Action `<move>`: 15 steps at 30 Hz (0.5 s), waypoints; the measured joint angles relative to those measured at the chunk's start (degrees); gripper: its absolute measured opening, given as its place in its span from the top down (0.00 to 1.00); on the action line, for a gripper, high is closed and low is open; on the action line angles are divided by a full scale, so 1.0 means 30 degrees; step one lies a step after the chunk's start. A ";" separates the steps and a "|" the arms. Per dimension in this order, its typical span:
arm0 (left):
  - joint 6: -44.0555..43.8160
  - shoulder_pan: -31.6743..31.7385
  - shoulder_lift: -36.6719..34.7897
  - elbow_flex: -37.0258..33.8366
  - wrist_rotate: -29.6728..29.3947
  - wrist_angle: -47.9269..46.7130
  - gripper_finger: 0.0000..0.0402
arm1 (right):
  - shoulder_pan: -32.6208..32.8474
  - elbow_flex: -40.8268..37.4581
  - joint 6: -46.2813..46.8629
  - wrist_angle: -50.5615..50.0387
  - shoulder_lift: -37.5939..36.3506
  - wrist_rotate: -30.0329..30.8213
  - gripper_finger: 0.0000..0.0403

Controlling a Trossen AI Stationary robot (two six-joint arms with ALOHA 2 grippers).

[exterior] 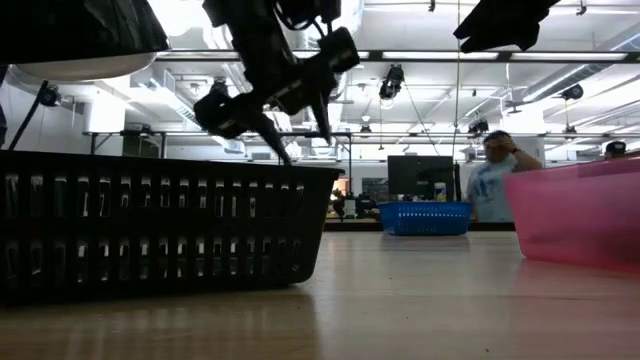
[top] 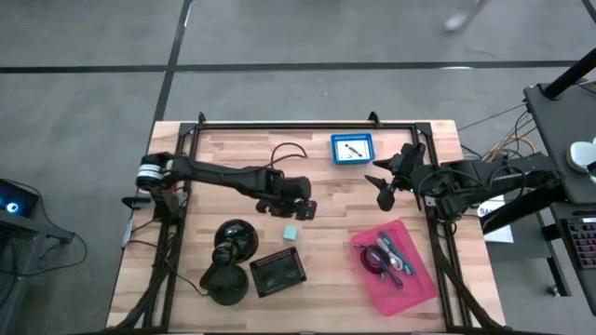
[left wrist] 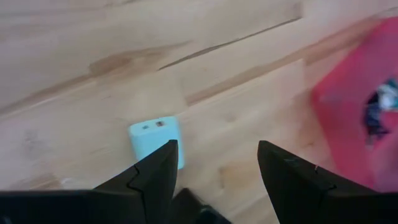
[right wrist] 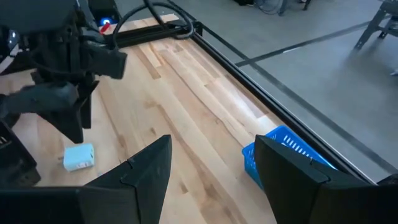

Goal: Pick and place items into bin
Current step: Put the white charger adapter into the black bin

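1. Overhead, the left pincer [top: 300, 207] hangs spread just above the pale teal cube [top: 291, 231] at mid-worktop [top: 326, 191]; the right pincer [top: 383, 190] waits spread near the blue basket [top: 352, 148]. Other items lie in the pink bin [top: 421, 279].
2. Low view: a black basket [exterior: 150, 225] blocks the cube.
3. Left wrist: cube just beside one finger [left wrist: 146, 180].
4. Right wrist: cube [right wrist: 79, 157] lies beneath the left arm.

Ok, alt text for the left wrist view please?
The left tool, fingers open, hangs above a wooden table with a pale teal cube lying beside one finger. A pink bin holding small items sits off to one side.
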 joint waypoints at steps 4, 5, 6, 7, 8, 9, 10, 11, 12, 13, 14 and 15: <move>-0.0072 -0.0210 0.0671 0.0007 0.0017 -0.0288 0.49 | 0.0000 0.0000 -0.0037 -0.0007 0.0154 0.0006 0.47; -0.0285 -0.0241 0.0837 0.0085 0.0017 -0.0539 0.49 | 0.0000 0.0000 -0.0054 -0.0005 0.0191 0.0007 0.47; -0.0515 -0.0304 0.0996 0.0107 0.0030 -0.0679 0.49 | 0.0000 0.0000 -0.0063 -0.0004 0.0232 0.0007 0.47; -0.0632 -0.0372 0.1186 0.0121 0.0082 -0.0852 0.49 | 0.0000 0.0000 -0.0063 -0.0007 0.0268 0.0007 0.47; -0.0689 -0.0450 0.1328 0.0089 0.0124 -0.0997 0.49 | -0.0007 0.0000 -0.0063 0.0000 0.0299 0.0007 0.47; -0.0867 -0.0533 0.1498 0.0040 0.0139 -0.1001 0.49 | -0.0006 0.0000 -0.0063 -0.0007 0.0335 0.0007 0.47; -0.0978 -0.0621 0.1635 0.0036 0.0174 -0.0989 0.49 | 0.0000 0.0000 -0.0063 -0.0007 0.0380 0.0007 0.47; -0.0950 -0.0698 0.1679 0.0017 0.0182 -0.0982 0.49 | -0.0007 0.0000 -0.0056 -0.0007 0.0401 0.0007 0.47; -0.0888 -0.0755 0.1689 0.0005 0.0180 -0.1004 0.49 | 0.0000 0.0000 -0.0056 -0.0015 0.0421 0.0007 0.47; -0.0772 -0.0788 0.1678 0.0007 0.0192 -0.0939 0.49 | 0.0000 0.0000 -0.0056 -0.0002 0.0465 0.0012 0.47; -0.0490 -0.0794 0.1645 0.0007 0.0192 -0.0848 0.49 | 0.0000 0.0000 -0.0056 -0.0005 0.0481 0.0015 0.47; -0.0384 -0.0794 0.1638 0.0007 0.0192 -0.0838 0.49 | 0.0000 0.0000 -0.0058 -0.0022 0.0491 0.0015 0.47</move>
